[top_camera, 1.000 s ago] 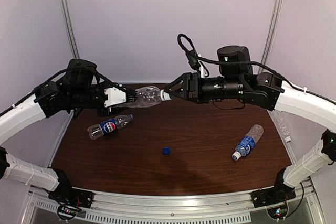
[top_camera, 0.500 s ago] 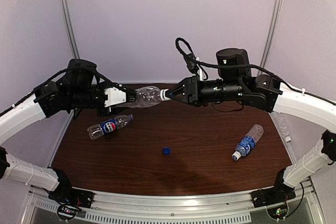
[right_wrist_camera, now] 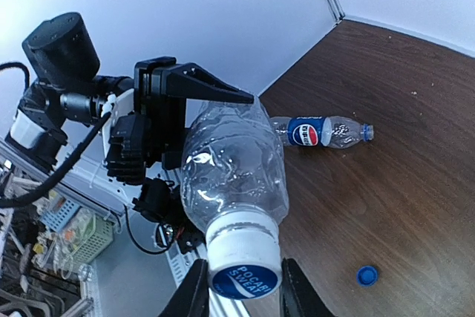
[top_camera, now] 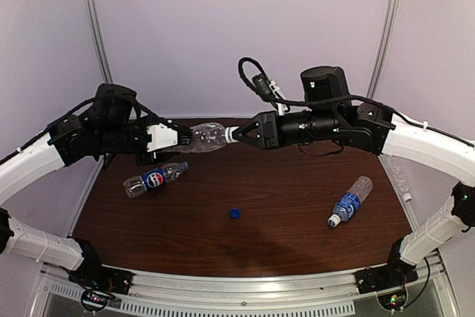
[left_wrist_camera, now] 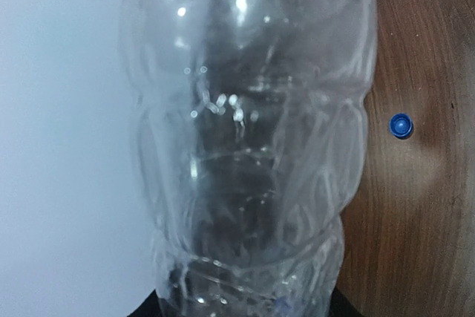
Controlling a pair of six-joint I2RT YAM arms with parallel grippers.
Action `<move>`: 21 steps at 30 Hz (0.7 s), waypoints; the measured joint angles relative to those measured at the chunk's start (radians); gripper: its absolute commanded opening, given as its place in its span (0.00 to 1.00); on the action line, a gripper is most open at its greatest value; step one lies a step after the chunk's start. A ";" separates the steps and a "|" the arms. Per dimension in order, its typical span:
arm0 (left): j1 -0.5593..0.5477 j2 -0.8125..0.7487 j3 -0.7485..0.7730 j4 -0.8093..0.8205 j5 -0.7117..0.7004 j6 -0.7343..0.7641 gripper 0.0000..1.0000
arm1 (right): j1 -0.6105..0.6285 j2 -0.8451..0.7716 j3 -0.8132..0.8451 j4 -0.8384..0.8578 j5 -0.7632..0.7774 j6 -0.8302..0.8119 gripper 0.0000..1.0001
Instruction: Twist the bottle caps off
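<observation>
My left gripper (top_camera: 183,138) is shut on the base of a clear unlabelled bottle (top_camera: 205,137) and holds it level above the table's back left. This bottle fills the left wrist view (left_wrist_camera: 249,139), where only dark bits of my fingers show at the bottom. My right gripper (top_camera: 236,135) is shut on its white cap (right_wrist_camera: 245,269), which has a blue Pocari Sweat top, with a finger (right_wrist_camera: 194,293) on each side. A Pepsi bottle (top_camera: 154,178) lies on the table at left. A blue-labelled bottle (top_camera: 349,202) with a white cap lies at right. A loose dark blue cap (top_camera: 234,213) lies mid-table.
The brown table (top_camera: 289,206) is walled in by pale panels at the back and sides. A clear bottle-like thing (top_camera: 399,177) lies along the table's right edge. A metal rail (top_camera: 237,287) with both arm bases runs along the near edge.
My right wrist has rolled at the cap, and its cable loop has swung to the left and slightly down. Its jaws have narrowed onto the cap. The left arm and bottle have stayed put.
</observation>
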 measured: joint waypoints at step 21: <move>-0.002 -0.003 0.000 0.008 0.006 0.010 0.26 | 0.120 -0.040 -0.011 -0.030 0.314 -1.699 0.00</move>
